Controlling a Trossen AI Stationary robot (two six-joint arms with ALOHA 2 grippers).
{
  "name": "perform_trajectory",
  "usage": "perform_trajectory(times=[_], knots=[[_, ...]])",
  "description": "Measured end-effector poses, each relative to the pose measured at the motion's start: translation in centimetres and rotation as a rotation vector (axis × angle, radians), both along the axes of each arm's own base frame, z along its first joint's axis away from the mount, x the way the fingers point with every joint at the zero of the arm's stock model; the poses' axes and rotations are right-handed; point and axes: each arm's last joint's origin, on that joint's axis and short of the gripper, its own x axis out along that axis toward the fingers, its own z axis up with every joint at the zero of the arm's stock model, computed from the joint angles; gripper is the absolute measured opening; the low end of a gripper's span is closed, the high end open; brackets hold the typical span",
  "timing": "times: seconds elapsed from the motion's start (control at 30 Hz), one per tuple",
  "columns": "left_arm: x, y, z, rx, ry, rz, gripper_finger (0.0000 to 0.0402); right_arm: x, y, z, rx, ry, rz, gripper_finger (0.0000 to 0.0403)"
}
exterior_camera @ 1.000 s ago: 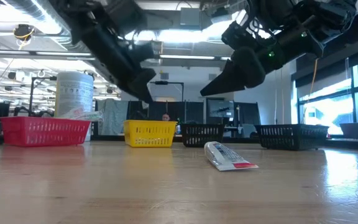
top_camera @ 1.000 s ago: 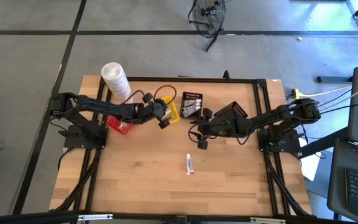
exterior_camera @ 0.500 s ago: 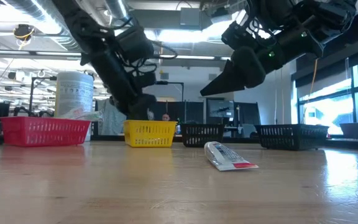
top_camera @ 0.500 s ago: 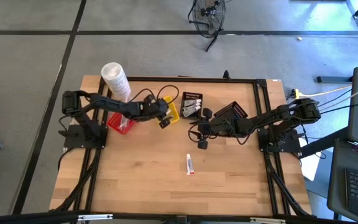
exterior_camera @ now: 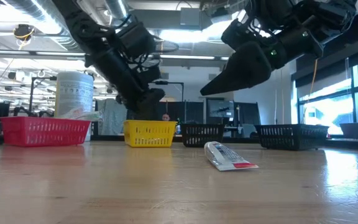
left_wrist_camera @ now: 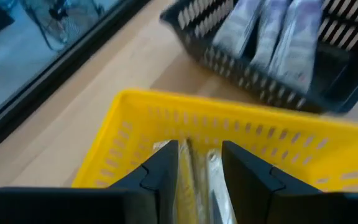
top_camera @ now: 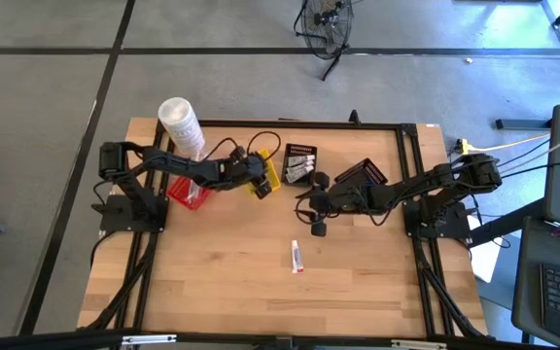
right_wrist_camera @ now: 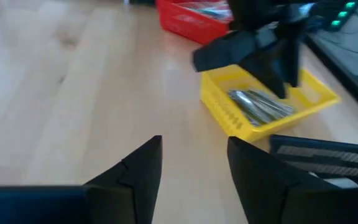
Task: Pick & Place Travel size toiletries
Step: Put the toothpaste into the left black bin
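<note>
Since a second ago my left hand (top_camera: 262,179) has dropped lower over the yellow basket (top_camera: 267,175), with hardly any sideways shift. Its fingers (left_wrist_camera: 166,171) stand a little apart with nothing between them; past them I see silvery sachets (left_wrist_camera: 199,180) lying in the yellow basket. My right hand (top_camera: 316,219) has hardly shifted: it hovers above the bare wood surface (top_camera: 212,272), near the black baskets, fingers (right_wrist_camera: 135,165) spread wide and empty.

One white mini tube (top_camera: 297,256) with a red end lies flat on the surface, well apart from both hands, nearer the front edge. More pale wrapped toiletries (top_camera: 297,171) sit in the black basket (top_camera: 300,154) just beside the yellow one. A second black basket (top_camera: 363,173) sits tilted near my right arm. The red basket (top_camera: 188,194) is under my left arm, with the big white tub (top_camera: 179,123) behind it at the back corner.
</note>
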Motion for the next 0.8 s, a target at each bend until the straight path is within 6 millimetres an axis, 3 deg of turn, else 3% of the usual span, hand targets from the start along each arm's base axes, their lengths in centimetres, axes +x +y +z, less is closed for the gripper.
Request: perform_trajectory(times=[0.33, 0.5, 0.63, 0.8], knots=[[2.9, -2.7, 3.1, 0.115, -0.058, -0.188, 0.0118, -0.3, 0.3, -0.5, 0.046, 0.064, 0.097, 0.0219], [4.1, -4.3, 4.8, 0.153, -0.09, -0.263, 0.0118, -0.3, 0.8, -0.5, 0.156, 0.072, 0.248, 0.0216], [4.4, -5.2, 5.2, 0.166, -0.095, -0.299, 0.0118, -0.4, 1.7, -0.5, 0.257, 0.083, 0.373, 0.0206], [4.4, -5.6, 5.1, 0.166, -0.088, -0.31, 0.0118, -0.5, 3.3, -1.2, 0.184, 0.101, 0.483, 0.0198]])
